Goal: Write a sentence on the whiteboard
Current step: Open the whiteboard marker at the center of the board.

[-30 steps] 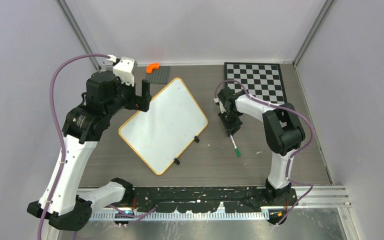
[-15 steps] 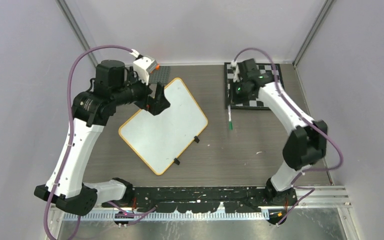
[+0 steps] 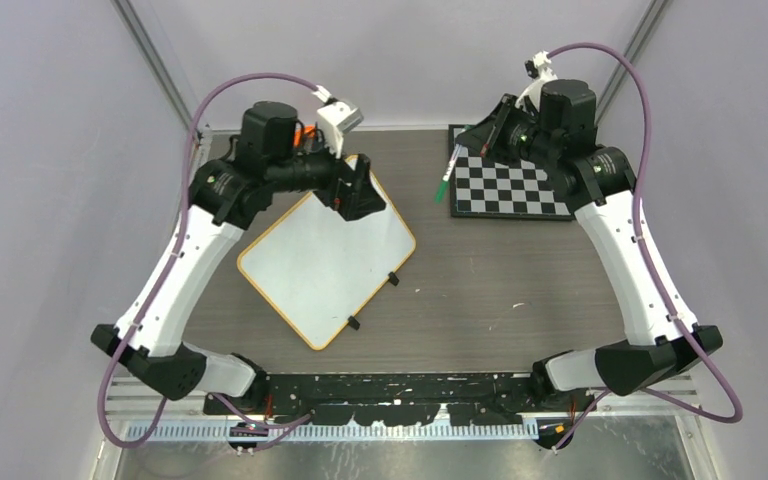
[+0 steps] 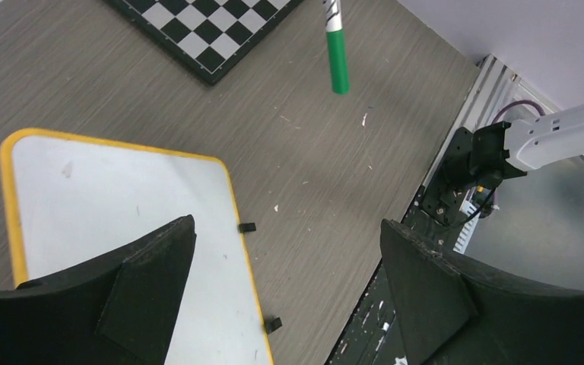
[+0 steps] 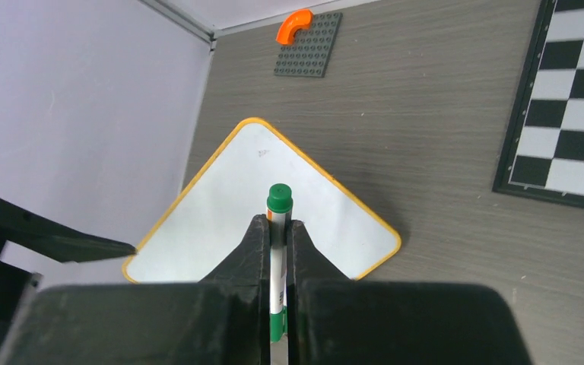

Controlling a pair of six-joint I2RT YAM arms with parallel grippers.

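Left arm: the left tool (image 3: 360,190) is up off the table (image 3: 480,290) with its jaws wide apart and nothing between them. From above I see it over the far right edge of the whiteboard (image 3: 320,260), near the top corner. On its own camera the left tool (image 4: 285,224) frames bare table between the fingers. The whiteboard (image 4: 122,198) lies under and behind the left finger, its yellow rim running down the middle of the shot.

The whiteboard lies flat on the table, left of centre, turned so it reads as a diamond. Two black clip feet show on its near right edge. Its face is white with a few faint specks.

A grey studded plate (image 5: 308,53) with an orange curved piece (image 5: 293,19) on it lies beyond the whiteboard's far corner, by the back wall.

Marker (image 3: 447,180): raised in the air, green end pointing down and toward the whiteboard. It touches neither the whiteboard nor the table. From above it sits to the right of the whiteboard, just beside the left edge of the chequered board (image 3: 515,190).

Right arm: the right tool (image 3: 460,152) is clamped on the marker's white barrel. On its own camera the right tool (image 5: 277,228) has both fingers tight against the marker (image 5: 278,199), green end poking out past the tips, and the whiteboard (image 5: 228,205) lies below and ahead of it. The chequered board (image 5: 570,114) lies off to the right.
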